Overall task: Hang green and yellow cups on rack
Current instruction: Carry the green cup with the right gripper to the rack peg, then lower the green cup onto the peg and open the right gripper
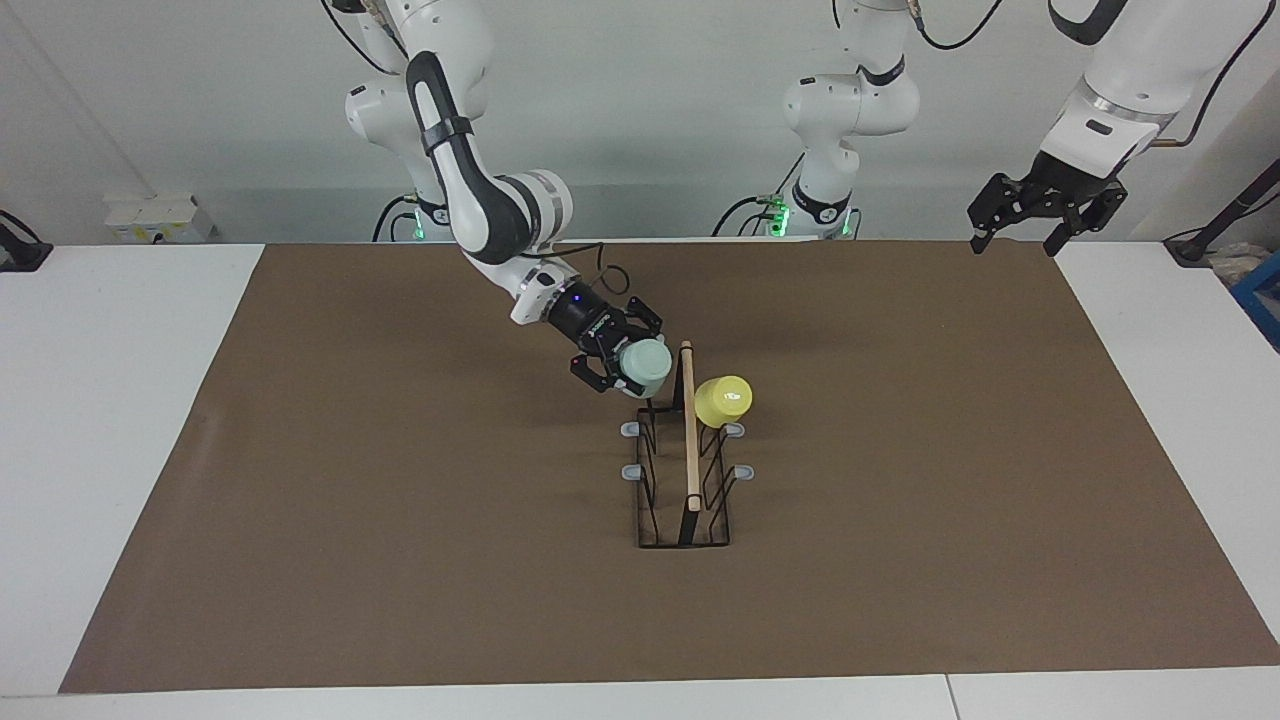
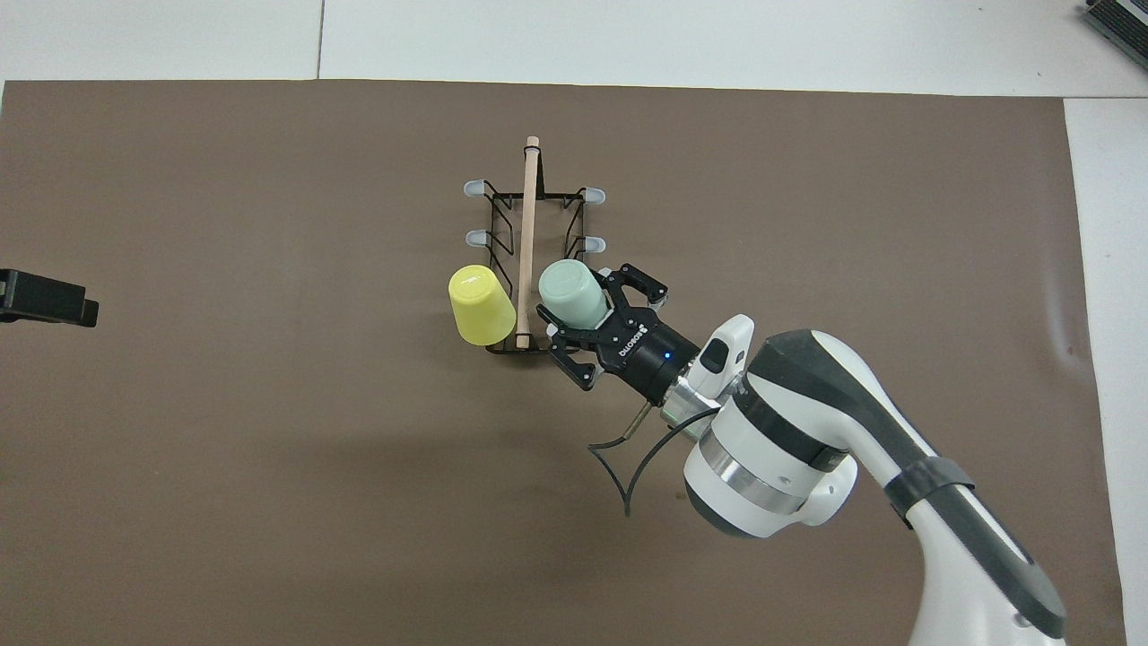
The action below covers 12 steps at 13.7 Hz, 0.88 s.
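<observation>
At rack's near end: right end effector [image 1: 622, 368] pinched the green cup [image 1: 644, 366], cup tilted over the black wire rack [image 1: 683, 480] on the right arm's side of its wooden rod [image 1: 689, 430]
Green cup axis: closed bottom pointed up and toward the rod, mouth faced back down toward the end effector; long axis slanted, not upright
Yellow cup [image 1: 723, 400]: already on a prong on the left arm's side of the rod, bottom up, leaning away from the rod
Rack axis: long axis ran toward and away from the robots, rod along it; sat mid-surface on the brown mat [image 1: 400, 520]
Seating: can't tell if a prong was inside the green cup yet
Step tip (judgement): keep mouth lined with the prong's slant, lower along that line, don't nudge the rod, let go only once the cup bears on the prong
Left end effector [image 1: 1040, 210]: waited raised over the mat's side edge at the left arm's end, fingers spread, nothing held
</observation>
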Available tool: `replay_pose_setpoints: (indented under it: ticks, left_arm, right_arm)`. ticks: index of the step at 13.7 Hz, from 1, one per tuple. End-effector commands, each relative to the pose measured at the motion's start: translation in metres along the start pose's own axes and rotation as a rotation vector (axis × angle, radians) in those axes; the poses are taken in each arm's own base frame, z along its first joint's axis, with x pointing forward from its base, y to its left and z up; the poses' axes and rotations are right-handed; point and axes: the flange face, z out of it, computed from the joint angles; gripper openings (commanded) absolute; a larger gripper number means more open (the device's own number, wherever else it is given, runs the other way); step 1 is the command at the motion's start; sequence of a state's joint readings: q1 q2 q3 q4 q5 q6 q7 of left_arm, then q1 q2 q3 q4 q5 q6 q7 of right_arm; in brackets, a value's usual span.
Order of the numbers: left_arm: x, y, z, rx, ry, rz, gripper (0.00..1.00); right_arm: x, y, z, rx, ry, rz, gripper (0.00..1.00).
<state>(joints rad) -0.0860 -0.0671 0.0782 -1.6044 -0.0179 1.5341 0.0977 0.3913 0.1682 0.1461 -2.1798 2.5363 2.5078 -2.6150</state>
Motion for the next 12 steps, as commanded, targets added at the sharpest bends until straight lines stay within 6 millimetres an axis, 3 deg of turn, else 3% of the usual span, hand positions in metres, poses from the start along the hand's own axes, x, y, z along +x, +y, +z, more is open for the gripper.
replay_pose_setpoints:
  ticks: [1, 9, 10, 11, 12]
  left_arm:
    - [-0.001, 0.003, 0.003, -0.009, -0.014, 0.014, 1.0]
    - [-0.003, 0.004, 0.004, -0.01, -0.027, 0.014, 1.0]
    - [-0.003, 0.005, 0.004, -0.01, -0.027, 0.016, 1.0]
    - [-0.003, 0.005, 0.004, -0.01, -0.027, 0.016, 1.0]
    - [-0.003, 0.005, 0.004, -0.01, -0.027, 0.014, 1.0]
  right_arm:
    - [-0.03, -0.002, 0.0, -0.021, 0.044, 0.002, 0.0]
    - [-0.042, -0.001, -0.005, -0.043, -0.016, -0.007, 0.0]
    - [-0.043, -0.001, -0.005, -0.043, -0.019, -0.008, 0.05]
    - [-0.043, -0.001, -0.006, -0.044, -0.022, -0.006, 0.71]
    - [-0.044, 0.0, -0.006, -0.048, -0.026, -0.007, 1.0]
